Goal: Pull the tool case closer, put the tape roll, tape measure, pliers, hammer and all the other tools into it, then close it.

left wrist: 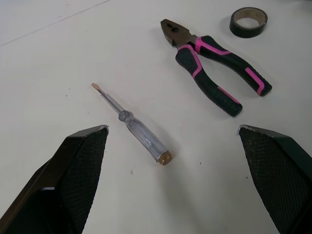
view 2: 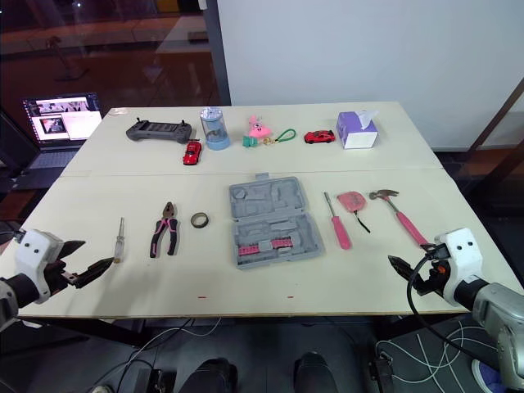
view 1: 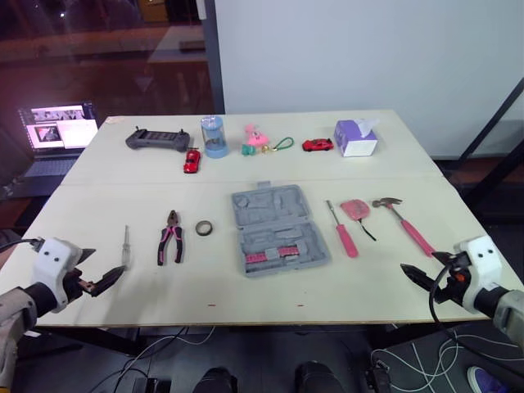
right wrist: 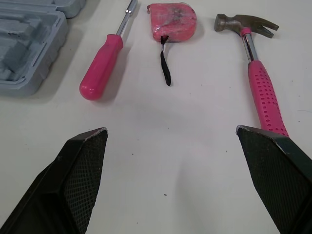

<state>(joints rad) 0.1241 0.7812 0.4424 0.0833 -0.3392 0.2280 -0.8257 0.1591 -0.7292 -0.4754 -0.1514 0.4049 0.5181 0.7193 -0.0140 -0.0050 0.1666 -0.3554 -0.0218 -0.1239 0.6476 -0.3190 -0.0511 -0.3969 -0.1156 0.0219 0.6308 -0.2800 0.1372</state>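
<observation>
Table point(view 1: 246, 286): a pale top; the tools are laid out in a row across its middle, and odds and ends along its far side.
Tool case point(view 1: 278, 229): grey, open and lying flat at the middle of the table, slightly turned; the lid half is on the far side; a strip of pink bits is seen in the near half; it is set between the tape roll on its left and the pink screwdriver on its right.
Tape roll point(view 1: 205, 228): a small dark ring, flat on the table just left of the case.
Pliers point(view 1: 171, 237): black and pink handles, left of the tape roll; the nose is pointed to the far side.
Clear screwdriver point(view 1: 125, 246): left of the pliers, apart from them.
Pink screwdriver point(view 1: 342, 230): right of the case, handle toward the near side.
Tape measure point(view 1: 355, 210): pink, just right of the pink screwdriver's shaft; a black strap is trailed toward the near side.
Hammer point(view 1: 405, 223): farthest right in the row; steel head far, pink handle angled near and right.
Left gripper point(left wrist: 173, 127): held over the near left of the table, near the clear screwdriver; its fingers are spread wide — nothing is held.
Right gripper point(right wrist: 171, 128): held over the near right of the table, by the end of the hammer handle; its fingers are spread wide — nothing is held.
Far side: a game controller point(view 1: 157, 139), a blue jar point(view 1: 214, 136) and a tissue box point(view 1: 356, 137) are seen.
</observation>
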